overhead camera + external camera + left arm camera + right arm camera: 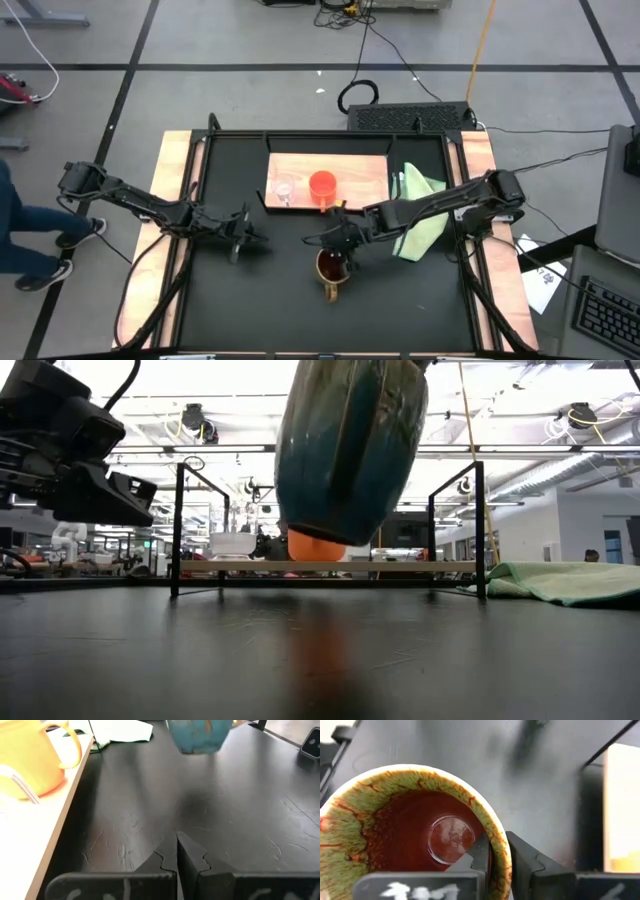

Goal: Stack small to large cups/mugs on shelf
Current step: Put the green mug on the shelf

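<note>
Right gripper (497, 851): its fingers are pinched on the rim of the brown mug (331, 268), one finger inside the bowl and one outside — a wall grip, presumably chosen so the handle can be ignored.
Brown mug: lifted clear of the black table (280, 300); the low view shows it hanging tilted with bare table under it. It sits in front of the shelf, not yet over it.
Left gripper (177, 851): fingers fully closed on nothing, resting low over the table, left of the mug and well apart from it — waiting.
Shelf (360, 170): light-wood board at the table's far side.
Orange cup (322, 186): upright on the shelf.
Clear glass cup (285, 190): upright on the shelf just beside the orange cup, on its left in the high view.
Why so placed: the two smaller cups are already in a row, so the largest likely belongs in the free space to the orange cup's right.
Green cloth (418, 215): crumpled beside the shelf, under the right arm.
Count: three cups, two on the shelf, one in the air; two arms; one shelf; one cloth.
</note>
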